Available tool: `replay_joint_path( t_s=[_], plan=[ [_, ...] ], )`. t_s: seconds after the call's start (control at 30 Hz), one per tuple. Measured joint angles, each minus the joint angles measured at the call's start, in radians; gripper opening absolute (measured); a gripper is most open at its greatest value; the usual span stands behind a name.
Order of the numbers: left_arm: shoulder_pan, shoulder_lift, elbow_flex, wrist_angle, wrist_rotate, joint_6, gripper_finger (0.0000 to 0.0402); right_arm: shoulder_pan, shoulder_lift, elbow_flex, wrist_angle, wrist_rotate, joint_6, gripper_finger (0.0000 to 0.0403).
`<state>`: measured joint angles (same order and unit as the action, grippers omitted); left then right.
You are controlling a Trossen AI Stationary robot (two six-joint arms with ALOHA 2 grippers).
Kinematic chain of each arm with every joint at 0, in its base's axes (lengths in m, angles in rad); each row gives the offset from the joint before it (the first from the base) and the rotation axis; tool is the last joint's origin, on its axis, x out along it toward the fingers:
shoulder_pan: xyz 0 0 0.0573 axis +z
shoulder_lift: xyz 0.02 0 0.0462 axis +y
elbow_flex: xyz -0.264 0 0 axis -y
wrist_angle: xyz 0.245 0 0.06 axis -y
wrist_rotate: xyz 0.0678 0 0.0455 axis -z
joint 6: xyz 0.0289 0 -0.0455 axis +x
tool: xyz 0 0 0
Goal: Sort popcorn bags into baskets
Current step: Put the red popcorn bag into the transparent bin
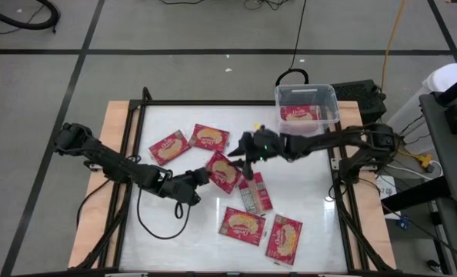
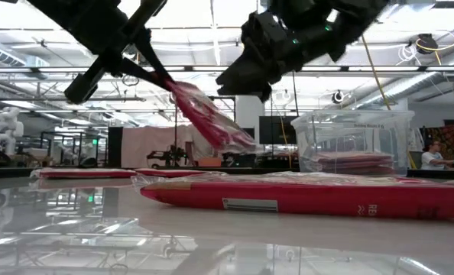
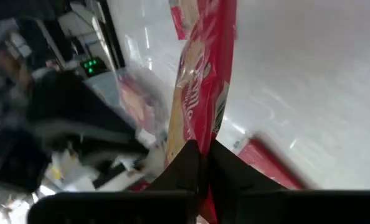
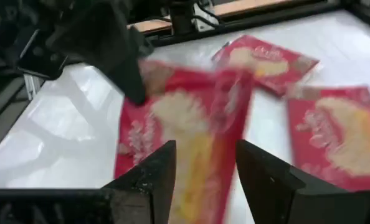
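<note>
The held popcorn bag (image 1: pixel 222 171) is a flat red packet with a yellow-cream popcorn picture, hanging tilted above the worktop (image 1: pixel 313 223) near its middle. The left gripper (image 1: pixel 206 175) has its fingers (image 3: pixel 191 165) clamped shut on one edge of it. The right gripper (image 1: pixel 242 148) sits just beside it, fingers (image 4: pixel 157 171) parted but short of the packet. Other bags lie flat around it; one (image 1: pixel 254 192) shows a grey printed back. The clear bin (image 1: pixel 306 108) at the worktop's far edge holds packets. The worktop is glossy white; beyond it lies an open workshop. "RED" is readable on the near packet's edge.
</note>
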<state>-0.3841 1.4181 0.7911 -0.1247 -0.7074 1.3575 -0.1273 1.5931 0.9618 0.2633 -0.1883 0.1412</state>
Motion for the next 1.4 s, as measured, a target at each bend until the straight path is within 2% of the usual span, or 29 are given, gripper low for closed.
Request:
replay_joint_path(
  t_s=[0.1,0.2,0.43,0.5,0.6,0.73,0.8,0.87,0.93,1.1,1.3,1.4],
  plan=[
    [0.0,0.0,0.001,0.015,0.025,0.04,0.0023,-0.074,-0.02,0.053,-0.078,-0.088,-0.057,0.0166],
    [0.0,0.0,0.001,0.025,0.059,0.073,0.0031,-0.136,-0.022,0.086,-0.083,-0.187,-0.109,0.0195],
    [0.024,0.0,0.001,0.026,0.078,0.1,0.0029,-0.162,0.039,0.123,-0.075,-0.261,-0.135,0.0277],
    [0.037,0.0,0.001,0.026,0.079,0.113,0.0023,-0.149,0.065,0.124,-0.059,-0.27,-0.137,0.0284],
    [0.055,0.0,0.001,0.025,0.083,0.136,0.0021,-0.145,0.101,0.124,-0.054,-0.338,-0.122,0.0283],
    [0.072,0.0,0.001,0.031,0.111,0.152,0.0029,-0.147,0.153,0.124,0.025,-0.345,-0.08,0.0277],
    [0.077,0.0,0.001,0.047,0.113,0.16,0.003,-0.147,0.184,0.124,0.077,-0.413,-0.076,0.0272],
    [0.082,0.0,0.002,0.057,0.116,0.168,0.0028,-0.146,0.209,0.124,0.099,-0.524,-0.083,0.0261],
    [0.087,0.0,0.002,0.056,0.121,0.179,0.0027,-0.145,0.222,0.124,0.1,-0.566,-0.093,0.024],
    [0.093,0.0,0.002,0.079,0.101,0.183,0.0041,-0.145,0.221,0.124,0.105,-0.572,-0.132,0.0155],
    [0.106,0.0,0.002,0.099,-0.004,0.023,0.0088,-0.146,0.172,0.124,0.052,-0.56,-0.148,0.0029],
    [0.097,0.0,0.003,0.099,-0.078,-0.029,0.0124,-0.154,0.111,0.124,-0.083,-0.523,-0.21,0.0012]
  ],
)
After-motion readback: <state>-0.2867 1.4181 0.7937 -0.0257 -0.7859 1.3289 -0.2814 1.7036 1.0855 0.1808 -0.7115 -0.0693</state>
